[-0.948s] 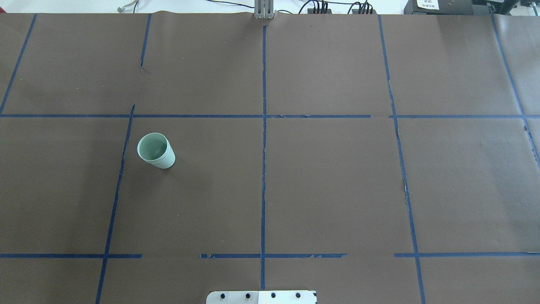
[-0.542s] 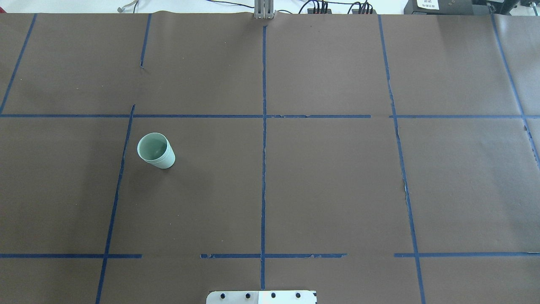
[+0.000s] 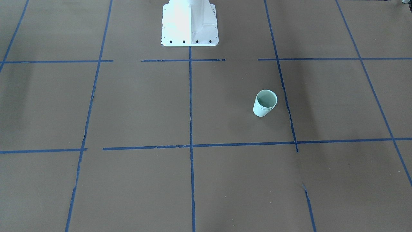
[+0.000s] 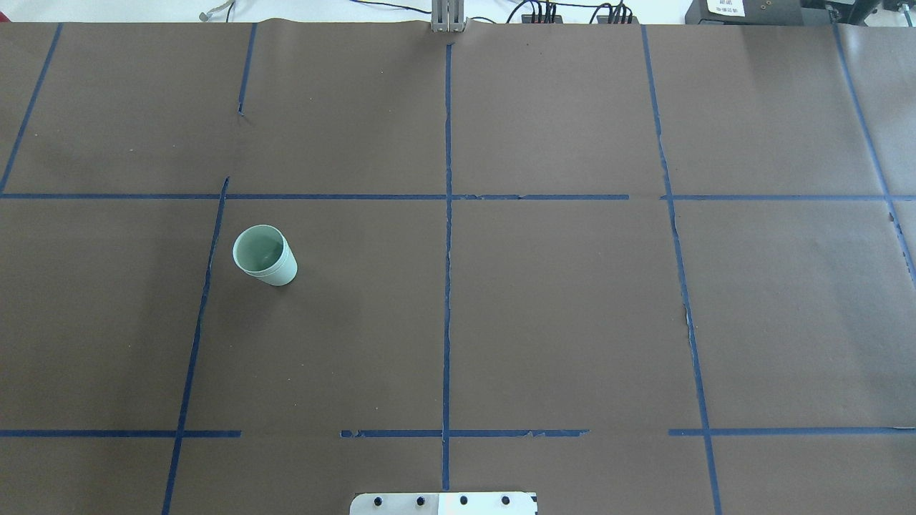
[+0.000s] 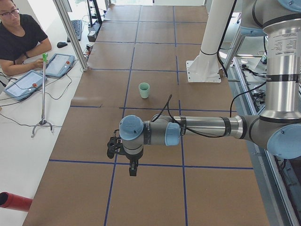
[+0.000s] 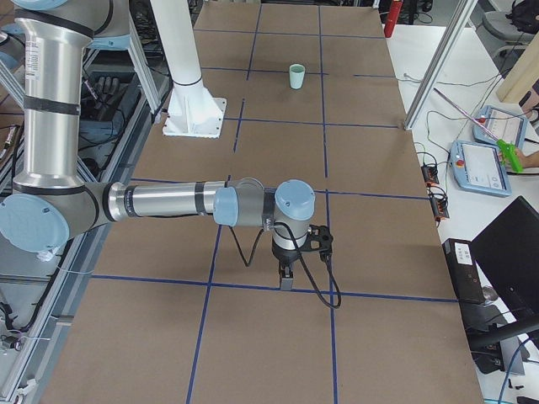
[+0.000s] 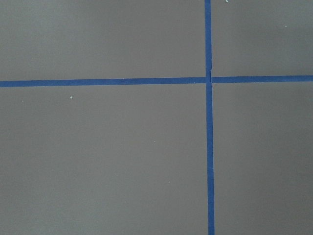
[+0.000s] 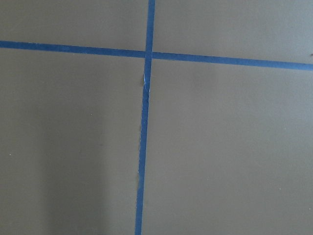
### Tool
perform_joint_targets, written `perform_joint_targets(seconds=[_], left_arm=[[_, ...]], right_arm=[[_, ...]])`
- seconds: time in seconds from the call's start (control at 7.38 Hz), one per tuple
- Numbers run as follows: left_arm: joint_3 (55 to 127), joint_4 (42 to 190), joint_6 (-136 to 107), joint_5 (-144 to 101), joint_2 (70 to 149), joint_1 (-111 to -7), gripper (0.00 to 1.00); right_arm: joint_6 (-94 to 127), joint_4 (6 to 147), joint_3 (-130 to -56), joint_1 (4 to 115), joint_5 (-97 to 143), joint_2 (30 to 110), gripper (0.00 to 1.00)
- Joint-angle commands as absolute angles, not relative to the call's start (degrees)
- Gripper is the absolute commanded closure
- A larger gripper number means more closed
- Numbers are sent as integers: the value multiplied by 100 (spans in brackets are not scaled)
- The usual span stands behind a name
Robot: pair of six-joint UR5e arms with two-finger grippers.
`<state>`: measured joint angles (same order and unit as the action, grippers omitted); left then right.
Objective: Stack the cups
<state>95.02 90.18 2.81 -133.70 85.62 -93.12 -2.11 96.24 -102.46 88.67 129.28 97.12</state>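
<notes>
The two pale mint-green cups stand nested, one inside the other, upright on the brown paper left of the centre line. A double rim line shows on the side. The stack also shows in the front view, the left view and the right view. My left gripper hangs over the table's left end, far from the cups, and shows only in the left view, so I cannot tell if it is open. My right gripper hangs over the right end, and I cannot tell its state either.
The brown paper carries a grid of blue tape lines. The white robot base plate stands at the near middle edge. An operator sits at a side desk with tablets. Both wrist views show only paper and tape.
</notes>
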Motion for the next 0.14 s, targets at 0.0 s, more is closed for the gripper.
perform_joint_targets(seconds=[0.0], left_arm=[[9510, 9018, 281, -13377, 8613, -9316, 0]], right_arm=[[-211, 9624, -10239, 8868, 12920, 9712, 0]])
